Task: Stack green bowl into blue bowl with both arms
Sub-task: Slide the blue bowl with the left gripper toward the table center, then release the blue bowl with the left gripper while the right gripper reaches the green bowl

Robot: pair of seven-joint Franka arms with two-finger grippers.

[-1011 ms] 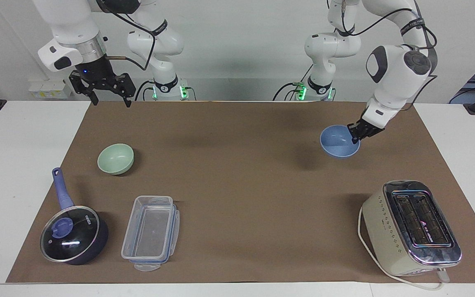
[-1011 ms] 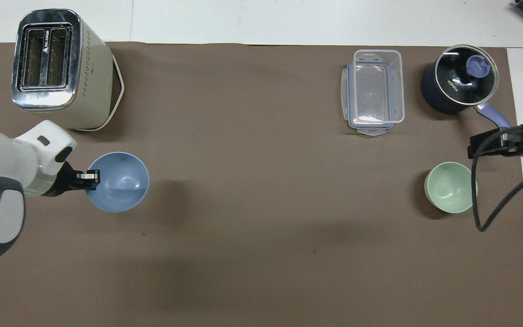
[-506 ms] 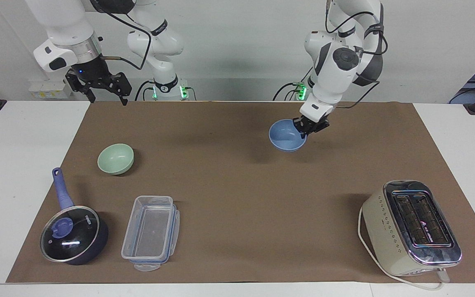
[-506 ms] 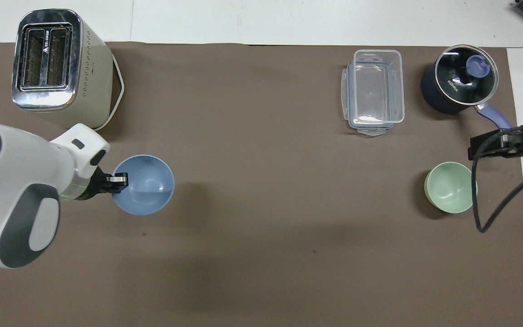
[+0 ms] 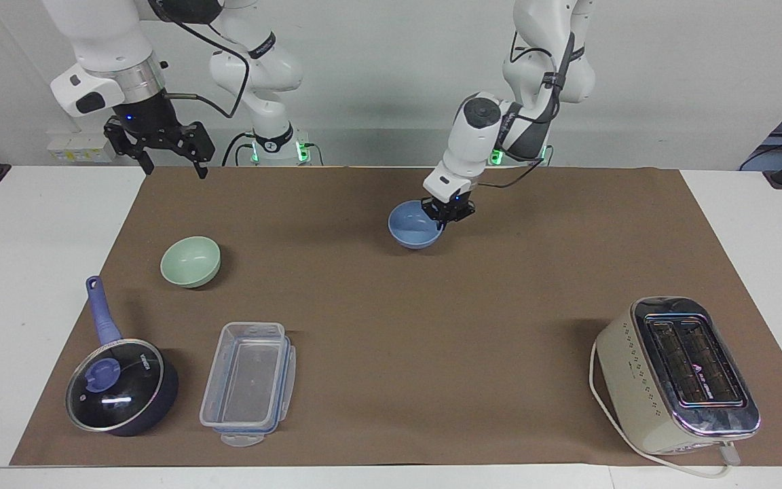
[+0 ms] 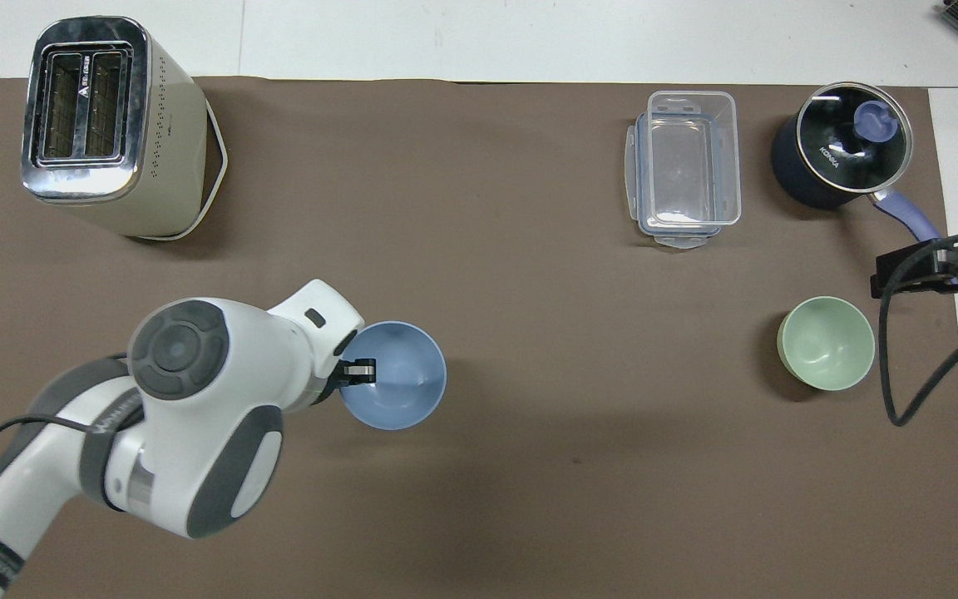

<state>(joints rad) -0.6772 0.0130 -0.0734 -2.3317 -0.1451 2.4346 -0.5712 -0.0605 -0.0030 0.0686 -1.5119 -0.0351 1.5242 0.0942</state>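
Note:
My left gripper (image 5: 447, 212) (image 6: 359, 372) is shut on the rim of the light blue bowl (image 5: 415, 228) (image 6: 400, 378), which it holds low over the brown mat near the table's middle. The pale green bowl (image 5: 191, 261) (image 6: 827, 343) sits upright and empty on the mat toward the right arm's end. My right gripper (image 5: 170, 155) hangs open high in the air over the mat's side at the right arm's end, well clear of the green bowl. In the overhead view only its edge (image 6: 936, 270) and a cable show.
A dark blue saucepan (image 5: 123, 387) (image 6: 841, 156) with a glass lid and a clear plastic container (image 5: 248, 382) (image 6: 685, 166) stand farther from the robots than the green bowl. A cream toaster (image 5: 679, 377) (image 6: 109, 125) stands at the left arm's end.
My left arm has carried the blue bowl from the left arm's end toward the table's middle and lowered it. The right gripper has barely shifted, and the green bowl has stayed put.

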